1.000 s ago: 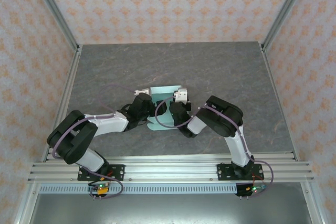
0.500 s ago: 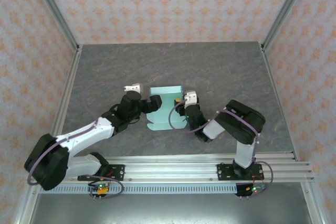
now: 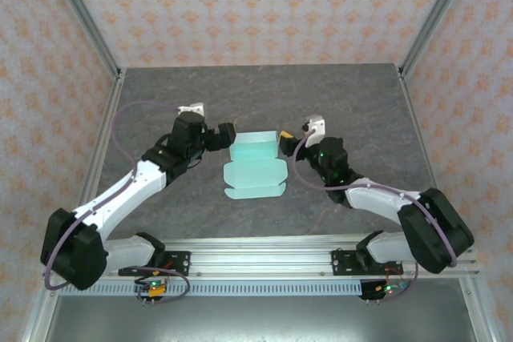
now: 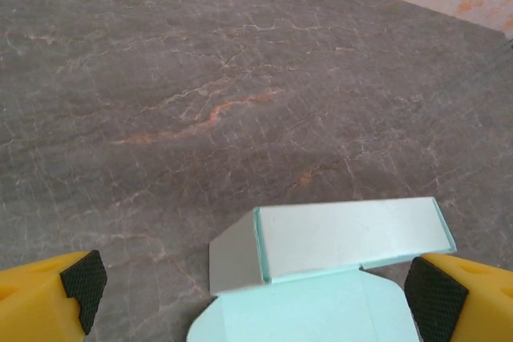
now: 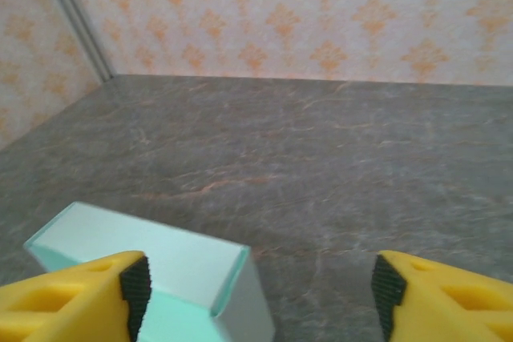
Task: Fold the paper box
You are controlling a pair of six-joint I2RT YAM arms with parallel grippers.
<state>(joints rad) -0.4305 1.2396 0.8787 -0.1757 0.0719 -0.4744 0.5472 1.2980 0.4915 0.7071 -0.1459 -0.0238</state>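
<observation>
Mint paper box (image 3: 255, 164) sat on tabletop (image 3: 353, 102), left pincer (image 4: 256, 282) gaped wide at 9 o'clock, right pincer (image 5: 260, 286) gaped wide at 3, overhead showed flat flap (image 3: 253, 183)

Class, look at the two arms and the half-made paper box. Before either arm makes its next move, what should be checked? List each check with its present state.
1. Left jaws open, holding nothing: ok.
2. Right jaws open, holding nothing: ok.
3. Paper box resting on the table, between the two arms: ok.
4. Far wall of the box standing upright: ok.
5. Near flap folded up: not ok, it lies flat towards the arm bases.
6. Either set of jaws touching the card: no.
</observation>
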